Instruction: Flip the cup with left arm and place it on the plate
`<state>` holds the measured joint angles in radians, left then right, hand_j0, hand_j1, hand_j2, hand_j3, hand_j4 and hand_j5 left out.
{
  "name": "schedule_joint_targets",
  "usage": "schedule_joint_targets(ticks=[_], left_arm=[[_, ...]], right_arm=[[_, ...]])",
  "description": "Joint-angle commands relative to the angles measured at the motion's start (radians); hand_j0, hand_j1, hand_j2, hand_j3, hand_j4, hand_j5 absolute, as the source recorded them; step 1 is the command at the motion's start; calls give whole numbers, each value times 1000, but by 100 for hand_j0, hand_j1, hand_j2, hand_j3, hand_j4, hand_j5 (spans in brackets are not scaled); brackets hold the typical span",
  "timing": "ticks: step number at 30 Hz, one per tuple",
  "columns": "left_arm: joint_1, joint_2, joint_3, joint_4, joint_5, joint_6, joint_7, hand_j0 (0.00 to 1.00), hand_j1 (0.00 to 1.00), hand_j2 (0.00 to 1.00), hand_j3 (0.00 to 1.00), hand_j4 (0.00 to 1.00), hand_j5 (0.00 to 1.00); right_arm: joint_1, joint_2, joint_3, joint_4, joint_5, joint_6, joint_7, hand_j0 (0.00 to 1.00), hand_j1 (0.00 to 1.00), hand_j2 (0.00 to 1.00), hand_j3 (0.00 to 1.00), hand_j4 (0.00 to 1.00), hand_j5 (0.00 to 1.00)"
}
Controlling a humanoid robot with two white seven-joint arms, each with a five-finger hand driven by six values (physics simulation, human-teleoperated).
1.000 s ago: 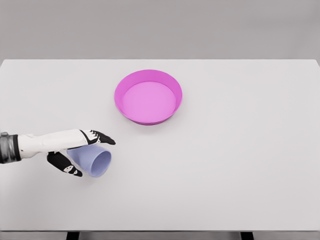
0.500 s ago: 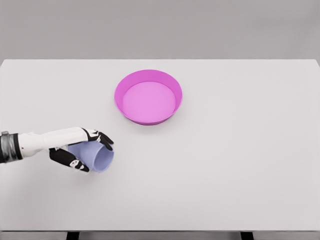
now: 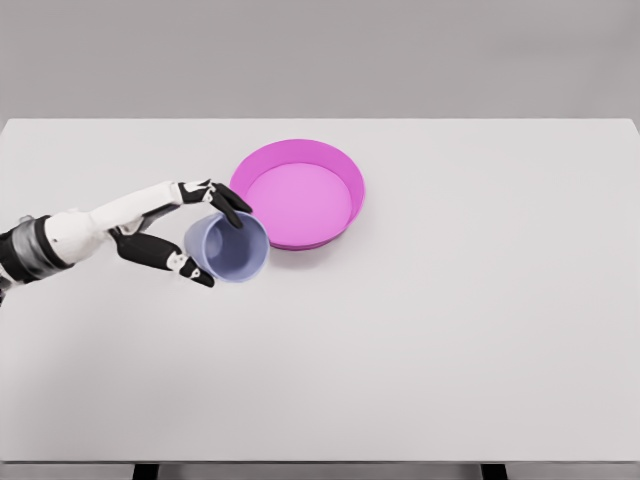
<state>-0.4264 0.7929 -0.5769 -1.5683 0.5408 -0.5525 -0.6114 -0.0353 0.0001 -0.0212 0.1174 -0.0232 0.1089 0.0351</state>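
Your left hand [image 3: 170, 235] is clamped around the pale lavender cup [image 3: 228, 247], its open mouth facing you, just left of the magenta plate [image 3: 296, 193] on the white table [image 3: 450, 330]; nothing blocks it.

— Any text, label, brand or number to read anywhere?
— None. Nothing printed on the cup [image 3: 228, 247], on the plate [image 3: 297, 194], or on the table [image 3: 450, 330].
— On the left hand [image 3: 180, 232] or its arm?
— Plain as well, only black and white patches.
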Motion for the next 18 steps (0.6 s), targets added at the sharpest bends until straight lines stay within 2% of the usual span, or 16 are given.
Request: schedule_joint_targets(ticks=[1, 4, 6, 10, 18], left_arm=[[0, -23, -5, 22, 88, 20, 1, 54, 54, 54, 54, 54, 54], [-14, -32, -8, 27, 191, 97, 1, 54, 54, 54, 54, 54, 54], [-21, -43, -6, 28, 222, 129, 1, 54, 54, 54, 54, 54, 54], [-48, -103, -8, 74, 225, 190, 1, 54, 54, 54, 54, 54, 54], [-144, -250, -8, 215, 232, 244, 1, 54, 54, 54, 54, 54, 54]], right_arm=[[0, 0, 1, 1, 0, 0, 0, 100, 100, 100, 100, 100, 100], [0, 0, 0, 1, 0, 0, 0, 100, 100, 100, 100, 100, 100], [0, 0, 0, 1, 0, 0, 0, 100, 100, 100, 100, 100, 100], [0, 0, 0, -1, 0, 0, 0, 100, 100, 100, 100, 100, 100], [0, 0, 1, 1, 0, 0, 0, 100, 100, 100, 100, 100, 100]])
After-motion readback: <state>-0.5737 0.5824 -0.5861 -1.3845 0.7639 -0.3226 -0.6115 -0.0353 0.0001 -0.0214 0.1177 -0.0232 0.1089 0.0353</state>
